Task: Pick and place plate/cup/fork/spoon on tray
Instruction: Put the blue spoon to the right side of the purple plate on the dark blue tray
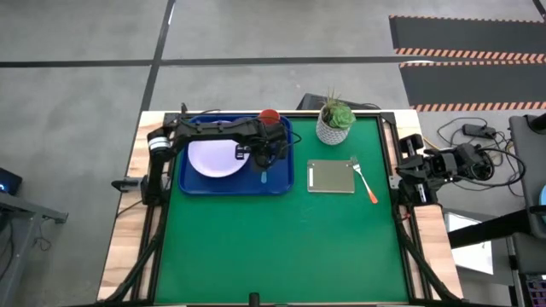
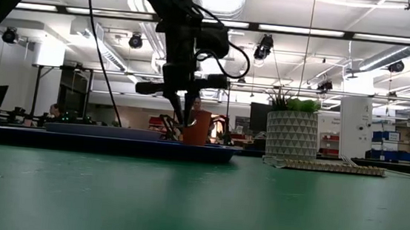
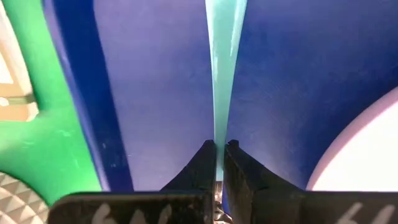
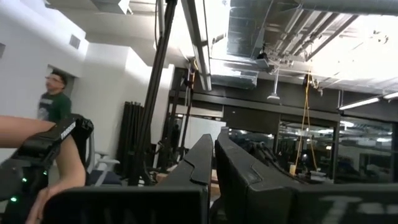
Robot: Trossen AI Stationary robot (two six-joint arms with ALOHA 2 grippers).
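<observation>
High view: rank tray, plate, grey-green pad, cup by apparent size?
1. tray, clearly the largest.
2. plate, partly under the left gripper, which is shut on the spoon.
3. grey-green pad. It looks clearly smaller than the plate, so ranks 2 and 3 are sure.
4. cup, smallest.
</observation>
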